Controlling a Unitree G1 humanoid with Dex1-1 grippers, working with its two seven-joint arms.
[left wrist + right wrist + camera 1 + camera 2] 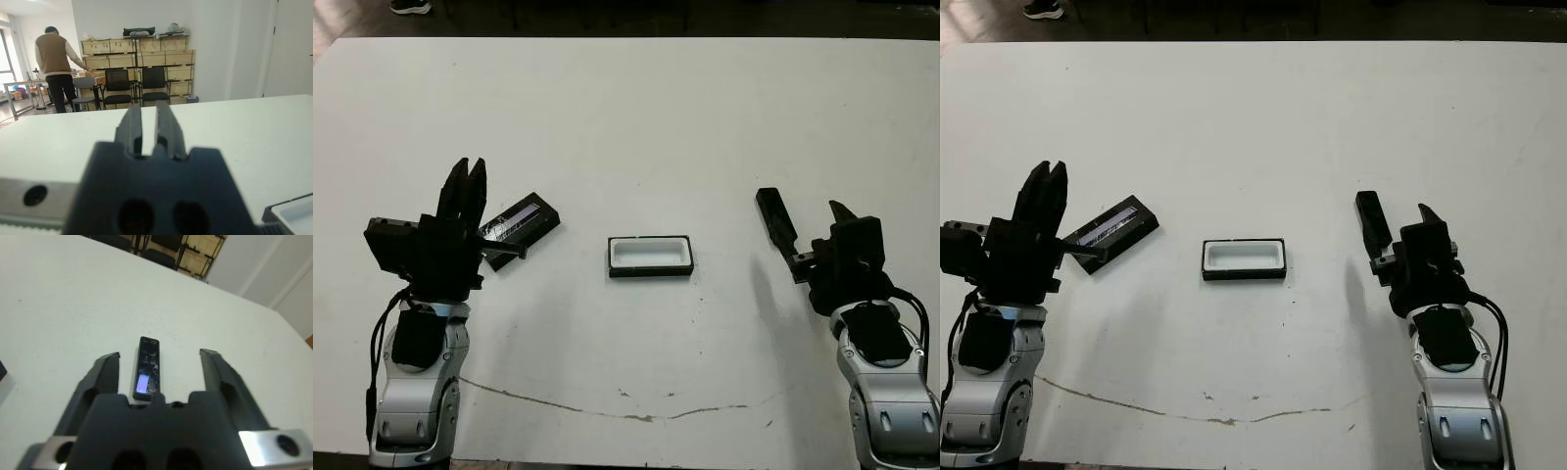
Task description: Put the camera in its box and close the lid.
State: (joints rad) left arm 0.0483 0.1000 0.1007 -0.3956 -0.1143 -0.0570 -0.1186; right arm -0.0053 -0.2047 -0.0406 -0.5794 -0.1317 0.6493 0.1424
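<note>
The box (650, 256) sits at the table's middle, a black-rimmed tray with an empty white inside. To its left the lid (521, 221) lies flat and askew, its shiny stripe facing up. My left gripper (472, 168) hovers just left of the lid, its near corner under the gripper's body. The fingers (168, 128) are shut with only a slit between them, and they hold nothing. On the right the camera (775, 227) lies on the table, slim and black. In the right wrist view the camera (147, 366) shows a bluish glint. My right gripper (160, 354) is open above it, fingers on either side.
A thin brown crack line (607, 408) runs across the table near the front edge. Beyond the far edge, the left wrist view shows a person (56, 61) standing with their back turned, black chairs (137, 85) and stacked wooden crates (142, 51).
</note>
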